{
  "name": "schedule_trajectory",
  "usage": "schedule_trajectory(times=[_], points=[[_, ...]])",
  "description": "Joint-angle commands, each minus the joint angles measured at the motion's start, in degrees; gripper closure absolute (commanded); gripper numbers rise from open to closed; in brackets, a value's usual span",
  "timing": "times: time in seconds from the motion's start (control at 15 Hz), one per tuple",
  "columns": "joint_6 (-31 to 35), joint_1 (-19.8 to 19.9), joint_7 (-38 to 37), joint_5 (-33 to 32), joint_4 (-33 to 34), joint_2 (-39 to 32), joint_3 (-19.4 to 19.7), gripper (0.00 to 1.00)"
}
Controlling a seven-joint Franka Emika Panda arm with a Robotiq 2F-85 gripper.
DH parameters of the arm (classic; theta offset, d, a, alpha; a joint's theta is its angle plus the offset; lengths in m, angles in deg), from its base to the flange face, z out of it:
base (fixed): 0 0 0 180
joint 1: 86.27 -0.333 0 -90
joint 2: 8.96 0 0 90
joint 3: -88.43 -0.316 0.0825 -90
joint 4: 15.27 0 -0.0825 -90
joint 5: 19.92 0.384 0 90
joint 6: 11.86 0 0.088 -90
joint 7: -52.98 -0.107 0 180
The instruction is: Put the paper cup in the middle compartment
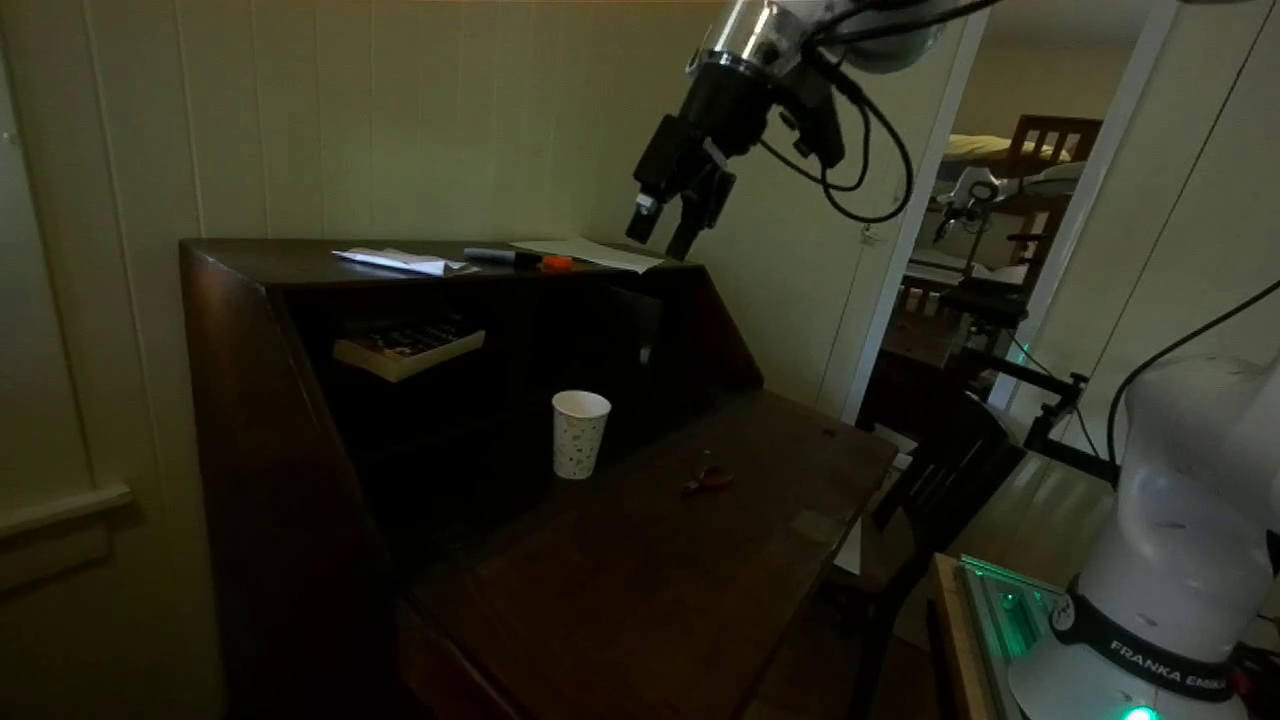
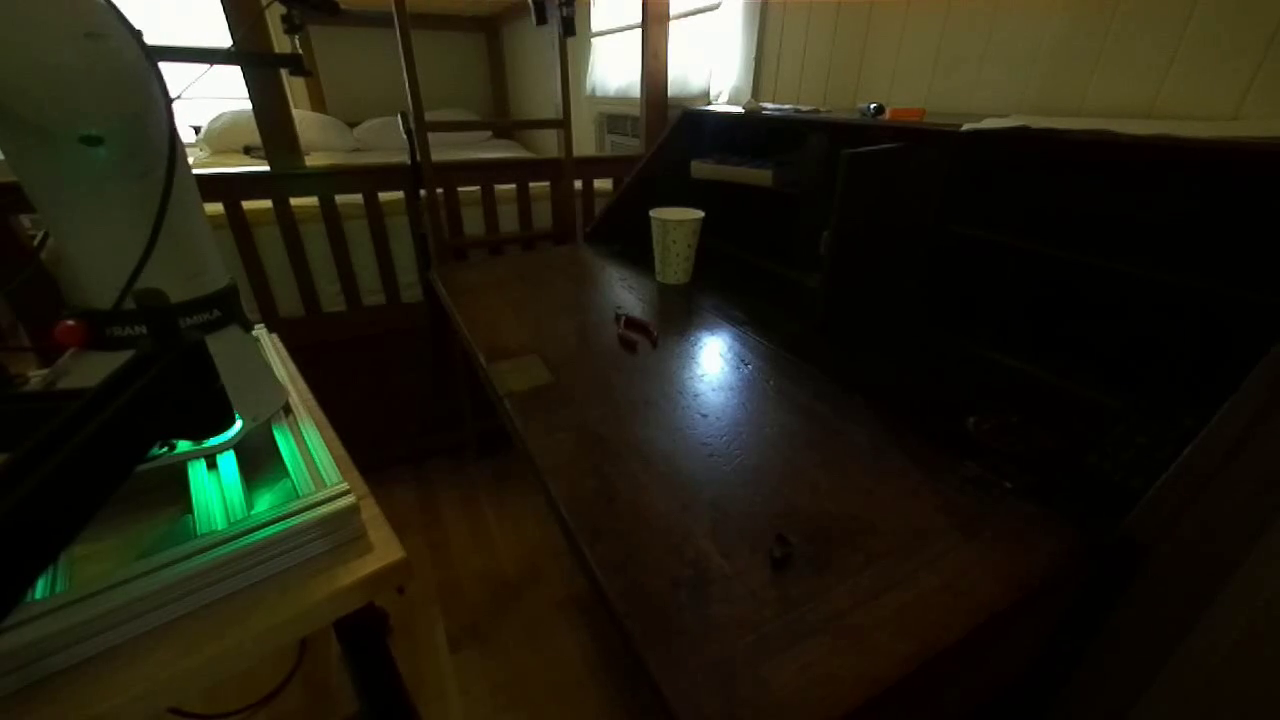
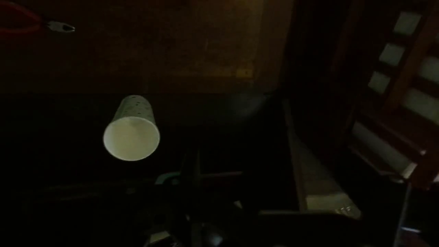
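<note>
The paper cup (image 1: 579,436) is white with small speckles and stands upright on the dark brown desk, in front of the cubbyholes. It also shows in an exterior view (image 2: 675,246) and, mouth toward the camera, in the wrist view (image 3: 132,137). The middle compartment (image 1: 540,335) lies in deep shadow; its edges are hard to make out. A small panel with a knob (image 2: 865,200) stands out from the cubbyhole front. My gripper (image 1: 662,232) is open and empty, high above the front part of the desk top, apart from the cup. Its fingers are lost in the dark wrist view.
Red-handled pliers (image 1: 710,480) lie on the desk surface near the cup. A book (image 1: 410,348) lies in the left cubbyhole. Papers (image 1: 590,252), a dark cylinder (image 1: 500,257) and an orange item (image 1: 556,263) lie on the desk's top shelf. A dark chair (image 1: 940,490) stands beside the desk.
</note>
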Motion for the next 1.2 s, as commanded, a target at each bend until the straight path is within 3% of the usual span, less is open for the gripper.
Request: schedule_trajectory(times=[0.0,0.33,0.67,0.93,1.13], points=[[7.47,2.89,-8.48,-3.38,1.44,-6.21,0.41,0.00],[18.33,5.79,-24.42,-14.29,-1.46,-11.39,1.04,0.00],[20.85,6.24,-41.12,-24.66,-3.31,-15.35,3.57,0.00],[23.04,5.40,-41.96,-23.39,-3.72,-18.69,5.41,0.00],[20.66,4.88,-40.78,-21.27,-3.43,-20.77,6.13,0.00]])
